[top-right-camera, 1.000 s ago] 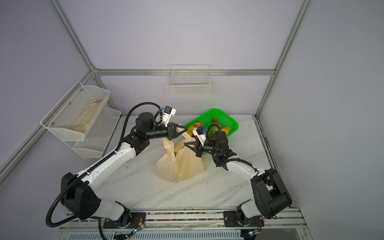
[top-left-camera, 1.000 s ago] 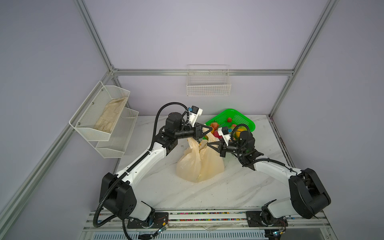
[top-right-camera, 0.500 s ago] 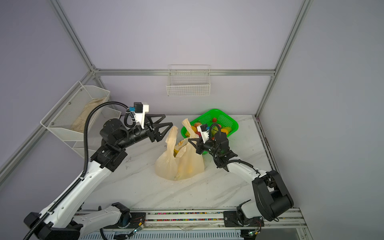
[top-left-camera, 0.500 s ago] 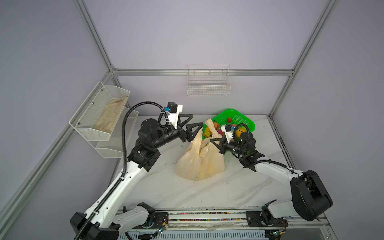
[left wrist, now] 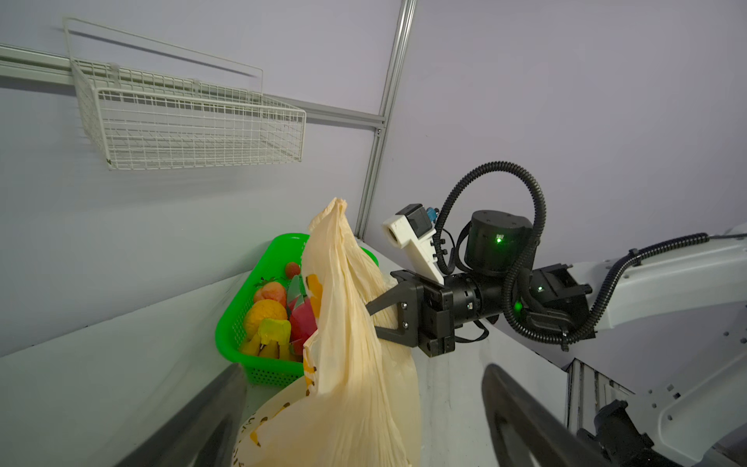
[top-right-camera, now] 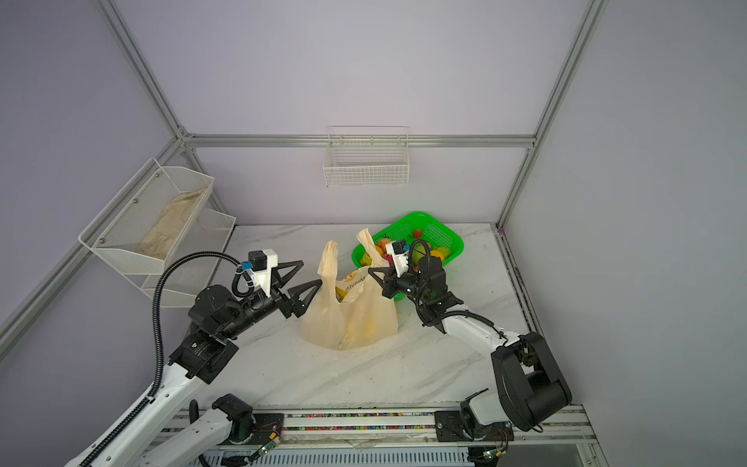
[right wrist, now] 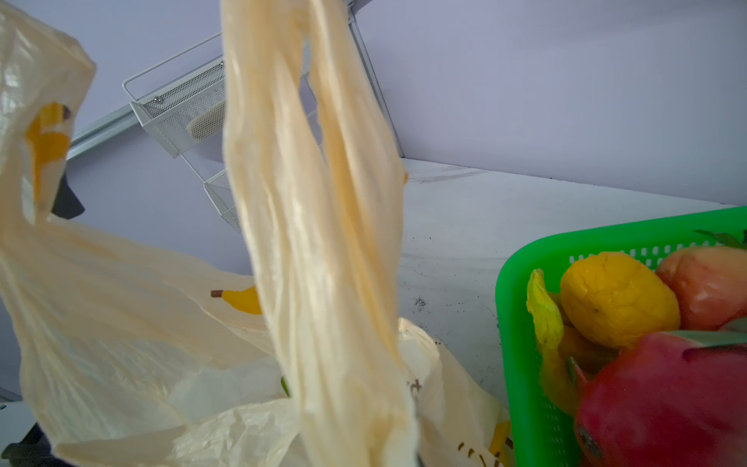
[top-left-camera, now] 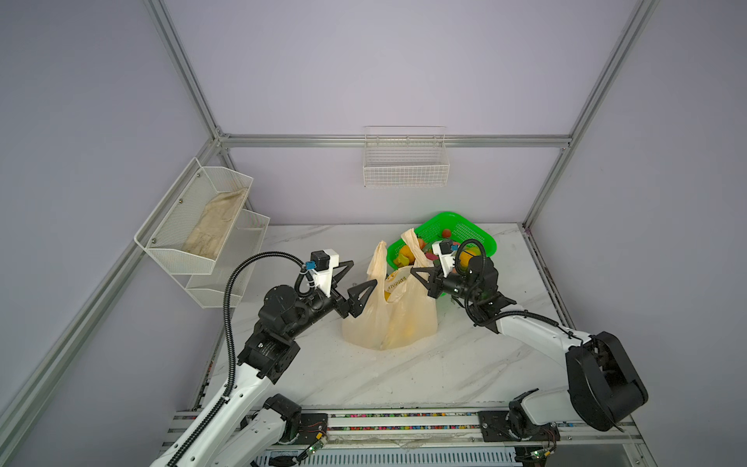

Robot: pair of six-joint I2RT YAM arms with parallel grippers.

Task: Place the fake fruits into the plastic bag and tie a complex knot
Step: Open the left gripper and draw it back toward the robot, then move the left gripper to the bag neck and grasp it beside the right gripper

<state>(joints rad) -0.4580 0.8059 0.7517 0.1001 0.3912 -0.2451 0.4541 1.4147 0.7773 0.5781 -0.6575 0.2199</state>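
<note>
The left gripper [top-left-camera: 363,273] stands with its jaws spread wide, gripping nothing. One handle loop of the plastic bag [top-left-camera: 390,319] rises directly ahead of it. The right gripper [left wrist: 374,319] is clamped on the bag's other handle. The fake fruits [left wrist: 264,315] lie in the green basket [left wrist: 228,335] just beside the right gripper.

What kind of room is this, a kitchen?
Most likely a robot lab booth, not a kitchen: two robot arms at a table, a bare metal frame around it, and a plastic bag beside a green basket of toy fruit.
</note>
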